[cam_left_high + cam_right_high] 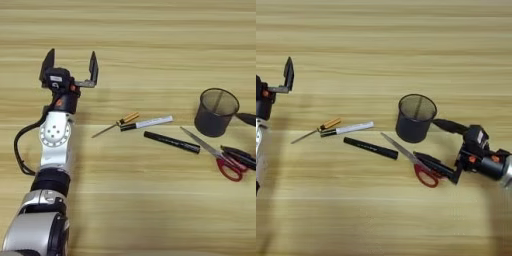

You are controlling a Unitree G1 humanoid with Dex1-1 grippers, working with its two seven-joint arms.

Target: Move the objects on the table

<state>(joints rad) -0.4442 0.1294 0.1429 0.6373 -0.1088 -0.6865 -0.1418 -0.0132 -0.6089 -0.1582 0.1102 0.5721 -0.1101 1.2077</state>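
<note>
A black wire-mesh pen cup (pixel 415 120) stands upright right of centre. Red-handled scissors (pixel 426 176) lie just below it, blades pointing up-left. My right gripper (pixel 426 140) comes in from the right and is open wide. Its far finger lies beside the cup's right side, and its near finger rests over the scissors' handle. A black marker (pixel 172 142), a white pen (pixel 150 122) and a small amber-handled tool (pixel 125 120) lie at centre. Far to the left my left gripper (pixel 71 67) is open, nothing between its fingers.
My left arm (pixel 52 150) stretches up the left side from the near edge. The wooden table (pixel 150 40) fills the view, with bare wood across the far half and along the near edge at centre.
</note>
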